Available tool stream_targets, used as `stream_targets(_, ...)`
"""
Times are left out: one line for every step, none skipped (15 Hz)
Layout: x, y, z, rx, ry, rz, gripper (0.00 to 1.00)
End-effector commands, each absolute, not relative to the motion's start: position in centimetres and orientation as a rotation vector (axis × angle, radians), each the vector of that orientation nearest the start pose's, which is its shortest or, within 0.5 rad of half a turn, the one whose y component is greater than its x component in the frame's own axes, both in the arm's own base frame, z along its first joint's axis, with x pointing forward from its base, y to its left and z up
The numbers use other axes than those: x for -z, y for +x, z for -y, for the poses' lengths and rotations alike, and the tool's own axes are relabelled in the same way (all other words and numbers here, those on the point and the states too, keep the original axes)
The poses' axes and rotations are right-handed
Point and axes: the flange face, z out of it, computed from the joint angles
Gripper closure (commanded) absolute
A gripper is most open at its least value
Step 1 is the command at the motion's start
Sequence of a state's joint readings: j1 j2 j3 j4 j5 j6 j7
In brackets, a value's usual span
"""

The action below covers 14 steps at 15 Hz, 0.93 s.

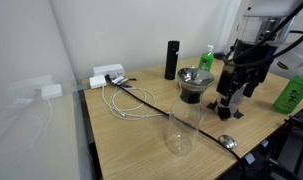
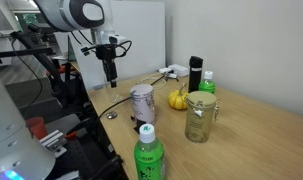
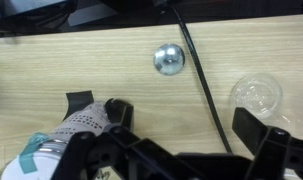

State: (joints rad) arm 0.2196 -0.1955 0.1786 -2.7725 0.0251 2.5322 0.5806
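Gripper (image 1: 231, 106) hovers above table (image 3: 51, 70), jaws spread wide, nothing held | round metal piece (image 3: 168, 58) lies flat at its 12 o'clock in wrist view, just beside cable (image 3: 203, 85) | glass (image 3: 256, 95) at 2 o'clock, seemingly set aside for access.

A shiny round metal piece (image 3: 168, 58) lies flat on the wooden table (image 3: 81, 60).

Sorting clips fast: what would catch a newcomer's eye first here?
The robot's black fingers hang open above the wooden table, holding nothing. A round metal piece lies near them beside a black cable, with a clear glass standing close by.
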Motion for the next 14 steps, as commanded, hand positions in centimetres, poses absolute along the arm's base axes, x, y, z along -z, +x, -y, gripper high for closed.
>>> stream_targets(-29.0, 34.2, -12.9, -0.025, -3.196, -0.455, 0.00)
stream_targets(-29.8, 34.2, -12.5, -0.014, -3.205, -0.499, 0.00)
stream_targets(-30.7, 34.7, -12.1, -0.006, -3.210, -0.551, 0.00)
stream_targets(-31.4, 34.6, -11.6, 0.003, -3.210, -0.596, 0.00)
stream_targets(-31.9, 34.1, -10.8, 0.014, -3.203, -0.652, 0.00)
stream_targets(-32.5, 34.3, -10.3, 0.015, -3.197, -0.704, 0.00)
stream_targets(-33.2, 34.5, -9.9, 0.018, -3.187, -0.747, 0.00)
stream_targets(-33.7, 34.5, -9.4, 0.023, -3.173, -0.795, 0.00)
stream_targets(-34.1, 34.2, -8.9, 0.025, -3.153, -0.839, 0.00)
stream_targets(-34.5, 34.2, -8.5, 0.017, -3.131, -0.883, 0.00)
stream_targets(-34.9, 34.3, -8.3, -0.002, -3.098, -0.921, 0.00)
stream_targets(-35.4, 34.0, -8.5, -0.040, -3.045, -0.946, 0.00)
stream_targets(-34.9, 34.5, -8.6, 0.011, -3.099, -0.888, 0.00)
stream_targets(-35.1, 34.4, -8.6, 0.014, -3.089, -0.894, 0.00)
